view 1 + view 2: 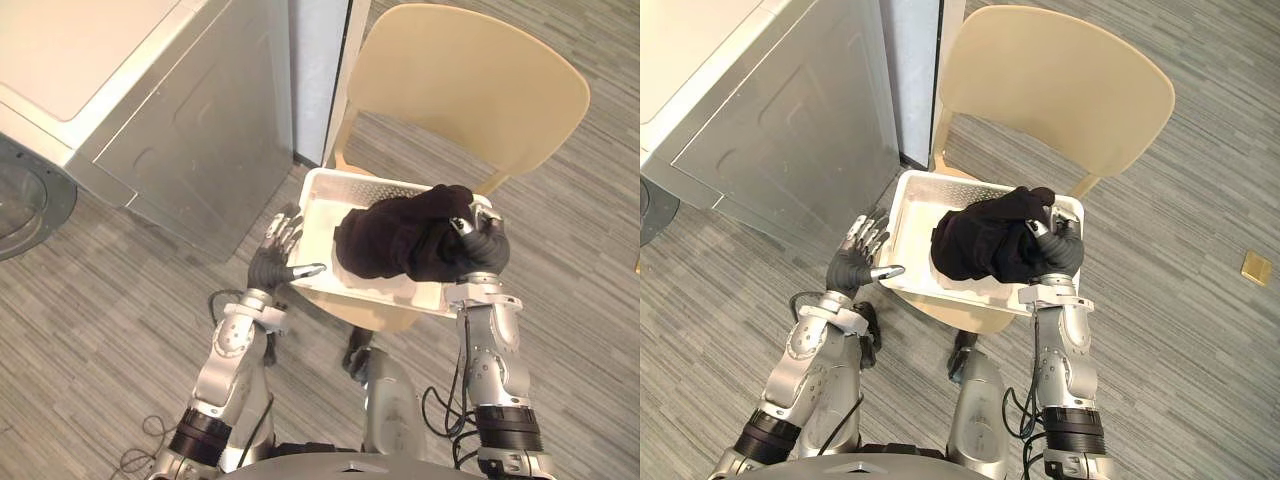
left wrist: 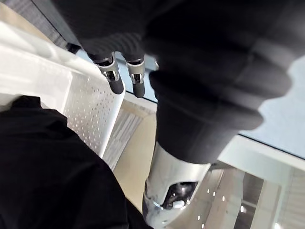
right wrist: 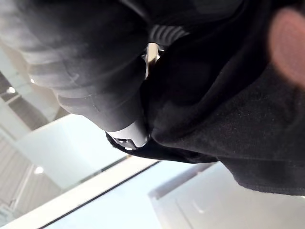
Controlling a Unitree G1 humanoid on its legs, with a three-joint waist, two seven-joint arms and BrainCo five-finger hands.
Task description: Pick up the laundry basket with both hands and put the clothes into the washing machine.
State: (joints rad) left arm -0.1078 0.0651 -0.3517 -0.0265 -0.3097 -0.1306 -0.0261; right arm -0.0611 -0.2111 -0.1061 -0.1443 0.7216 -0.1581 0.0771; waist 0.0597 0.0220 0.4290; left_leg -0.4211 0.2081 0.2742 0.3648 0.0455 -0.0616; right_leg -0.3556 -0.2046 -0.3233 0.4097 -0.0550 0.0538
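Right hand grips clothes heaped in basket.

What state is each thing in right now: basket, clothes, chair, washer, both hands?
Basket: sitting on the chair seat.
Clothes: one black heap inside the basket.
Chair: upright, beside the washing machine.
Washing machine: round door at the view's left edge; cannot tell whether open or closed.
Left hand: open, fingers straight against the basket's left side, thumb by the near rim.
Right hand: at the basket's right rim, gripping the clothes.
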